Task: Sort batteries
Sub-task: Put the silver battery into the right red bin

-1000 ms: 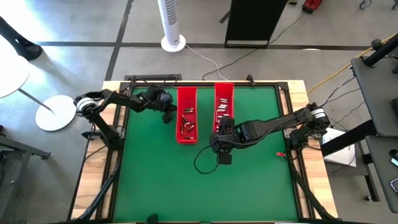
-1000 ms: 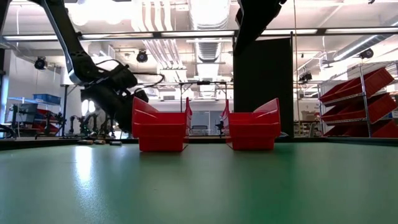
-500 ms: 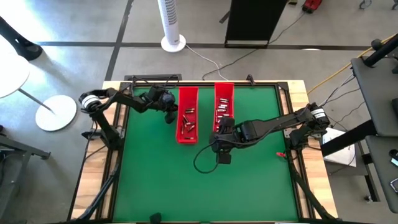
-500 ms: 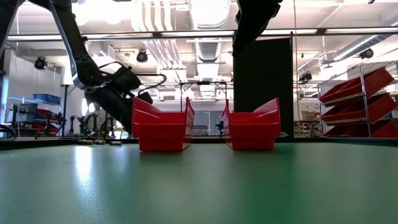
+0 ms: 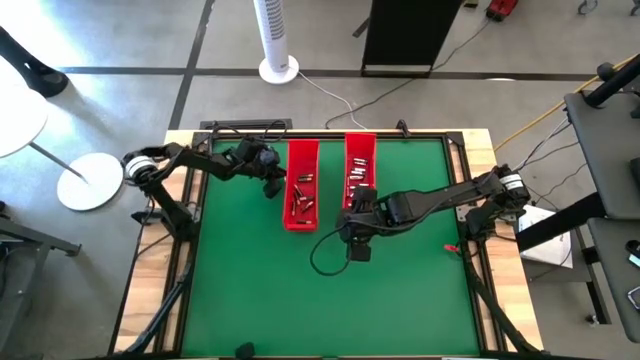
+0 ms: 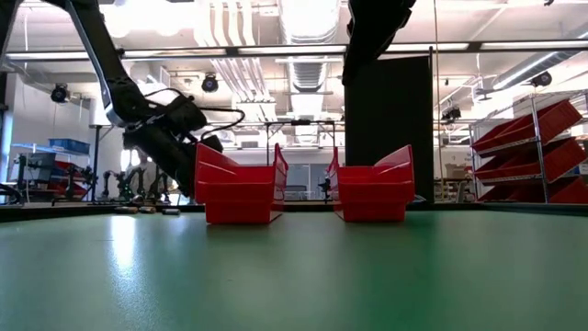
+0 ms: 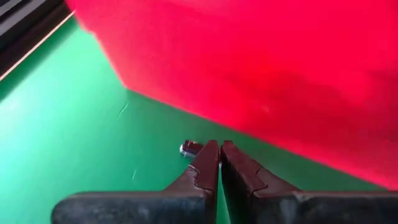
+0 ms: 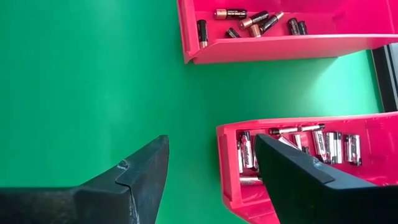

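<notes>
High view shows two red trays side by side on the green table [image 5: 250, 290]: the left tray [image 5: 300, 198] holds dark batteries [image 5: 303, 203] and the right tray [image 5: 360, 170] holds silvery batteries [image 5: 357, 178]. The left gripper [image 5: 272, 186] is low on the outer side of the left tray with its fingers [image 7: 208, 168] pressed together on nothing, and one loose battery [image 7: 191, 148] lies on the table touching their tips. The right gripper [image 5: 358, 235] hangs above the table just beside the near end of the right tray, with its fingers [image 8: 140, 171] wide apart and empty, and the silvery batteries are just beside one finger.
</notes>
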Robot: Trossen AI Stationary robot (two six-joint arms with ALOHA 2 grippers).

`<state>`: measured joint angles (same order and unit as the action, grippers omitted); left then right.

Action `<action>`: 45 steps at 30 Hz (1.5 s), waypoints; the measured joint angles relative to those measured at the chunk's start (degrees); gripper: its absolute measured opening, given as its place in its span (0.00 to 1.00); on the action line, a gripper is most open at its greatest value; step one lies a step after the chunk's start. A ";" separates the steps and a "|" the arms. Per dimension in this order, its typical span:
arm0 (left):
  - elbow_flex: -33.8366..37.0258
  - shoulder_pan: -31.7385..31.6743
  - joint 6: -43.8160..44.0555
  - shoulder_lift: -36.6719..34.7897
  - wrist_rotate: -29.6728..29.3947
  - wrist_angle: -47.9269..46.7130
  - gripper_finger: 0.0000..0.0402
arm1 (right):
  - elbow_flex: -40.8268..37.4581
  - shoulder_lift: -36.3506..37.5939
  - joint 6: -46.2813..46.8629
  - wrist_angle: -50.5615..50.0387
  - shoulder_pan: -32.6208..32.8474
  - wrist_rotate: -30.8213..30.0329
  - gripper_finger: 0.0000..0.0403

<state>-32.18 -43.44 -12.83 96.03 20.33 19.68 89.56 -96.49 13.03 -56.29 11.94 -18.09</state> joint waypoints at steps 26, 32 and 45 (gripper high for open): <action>3.86 0.22 20.94 -9.61 -19.03 -9.42 0.39 | -0.07 -0.09 0.03 0.20 0.02 -1.61 0.61; 4.18 0.84 21.51 -9.38 -19.45 -8.65 0.42 | -0.07 -0.09 0.03 0.17 0.02 -1.60 0.60; 5.63 1.36 24.44 -9.45 -20.17 -8.42 0.39 | -0.09 -0.09 0.03 0.46 0.02 -1.60 0.60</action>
<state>-26.55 -42.08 11.61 86.58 0.16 11.26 89.47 -96.57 13.06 -55.83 11.97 -19.68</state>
